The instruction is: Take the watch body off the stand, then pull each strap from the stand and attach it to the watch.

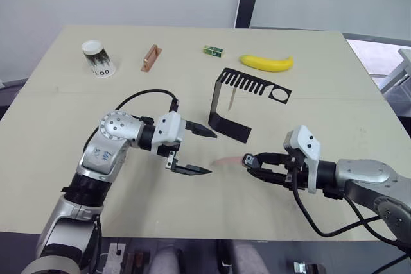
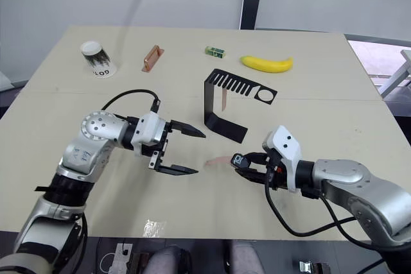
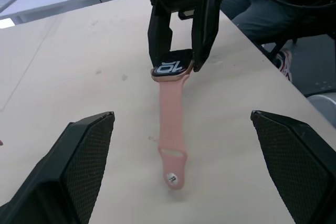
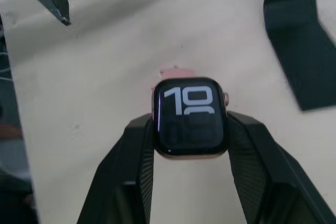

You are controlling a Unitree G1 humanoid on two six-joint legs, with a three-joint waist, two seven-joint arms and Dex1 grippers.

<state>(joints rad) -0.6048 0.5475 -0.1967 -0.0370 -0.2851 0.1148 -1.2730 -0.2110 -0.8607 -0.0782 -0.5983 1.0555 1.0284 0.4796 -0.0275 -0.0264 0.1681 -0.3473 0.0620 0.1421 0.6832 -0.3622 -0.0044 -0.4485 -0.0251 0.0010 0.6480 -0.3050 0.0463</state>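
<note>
Square black-faced watch body point(image 4: 190, 117) with one salmon-pink strap point(image 3: 172, 140) attached you see clamped in your right gripper point(image 4: 190, 129), your left gripper point(image 2: 188, 152) gaping empty.

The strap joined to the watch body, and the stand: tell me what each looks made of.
The strap: soft matte rubber or silicone by its look, salmon-pink, with a moulded slot and a pin stud at its free end. The stand: thin black sheet metal, apparently painted, with sharp bends and cleanly cut comb slots and a round hole.
</note>
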